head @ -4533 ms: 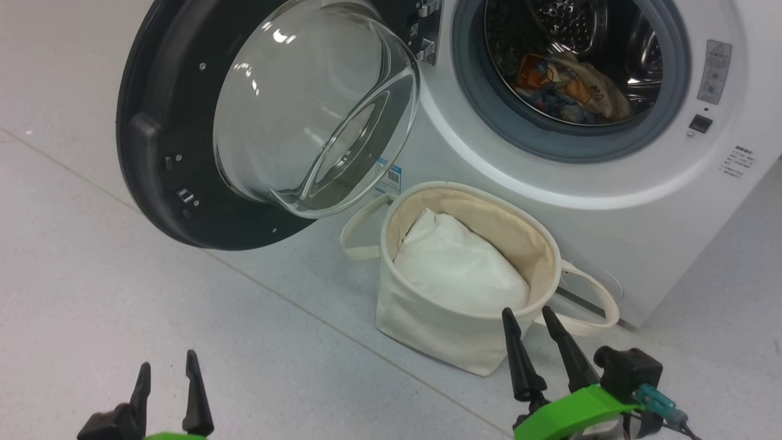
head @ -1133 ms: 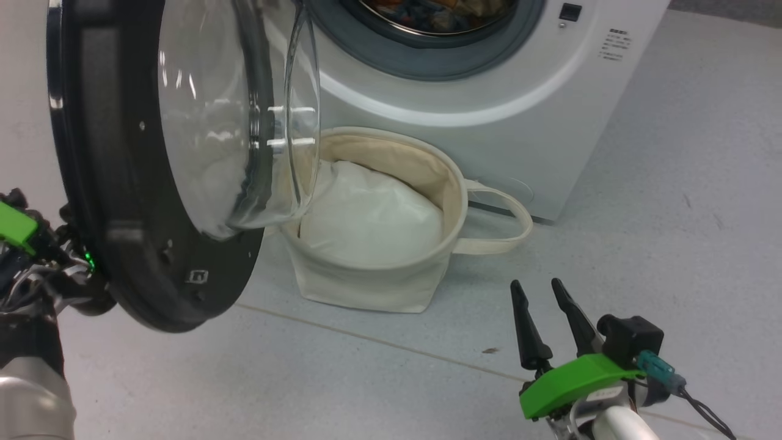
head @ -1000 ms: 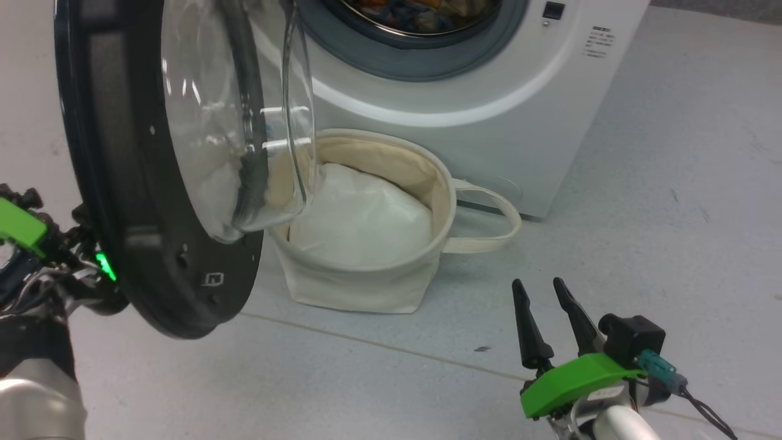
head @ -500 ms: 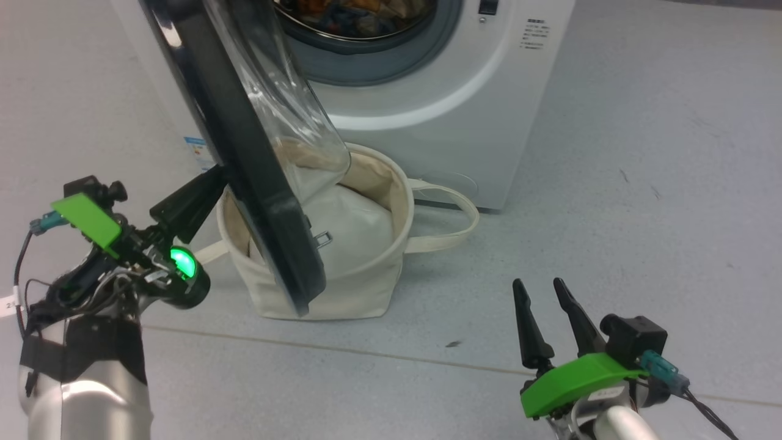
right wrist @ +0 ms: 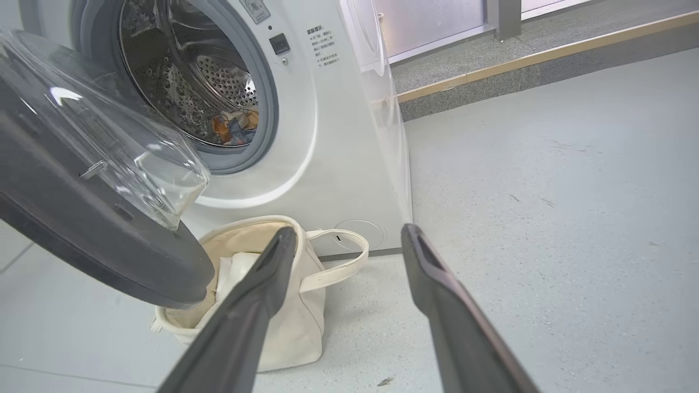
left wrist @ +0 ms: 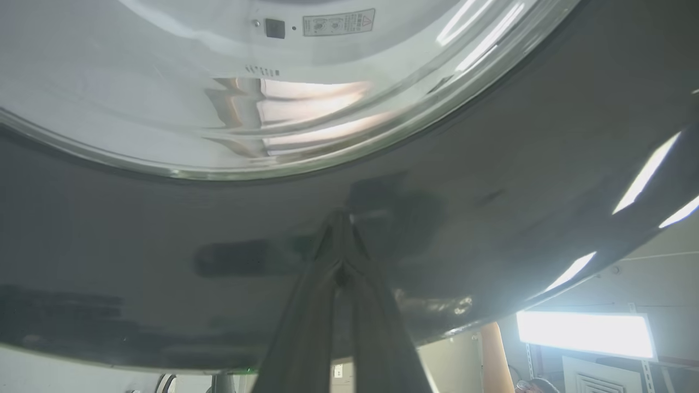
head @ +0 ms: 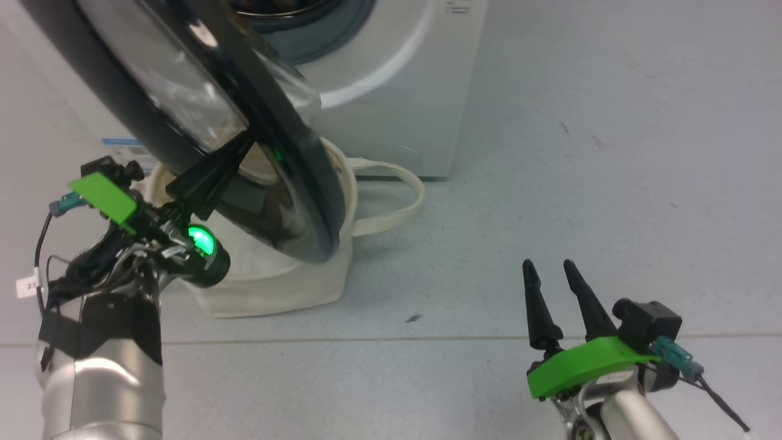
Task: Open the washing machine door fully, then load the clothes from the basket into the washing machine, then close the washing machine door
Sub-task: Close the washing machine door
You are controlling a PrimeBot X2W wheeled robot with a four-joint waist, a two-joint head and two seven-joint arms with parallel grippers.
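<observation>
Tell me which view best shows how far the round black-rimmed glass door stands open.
Right wrist view: the door and steel drum mouth both show, gap between. Head view shows its outer face, mouth cropped; left wrist view, a patch of rim.

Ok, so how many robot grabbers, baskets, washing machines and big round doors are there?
Grippers, left gripper and right gripper: 2
basket: 1
washing machine: 1
door: 1
Total: 5

The basket [right wrist: 297, 327] stands before the washing machine [right wrist: 344, 136], beneath its door [right wrist: 98, 245]; clothes [right wrist: 235, 128] lie in the drum [right wrist: 180, 82].
</observation>
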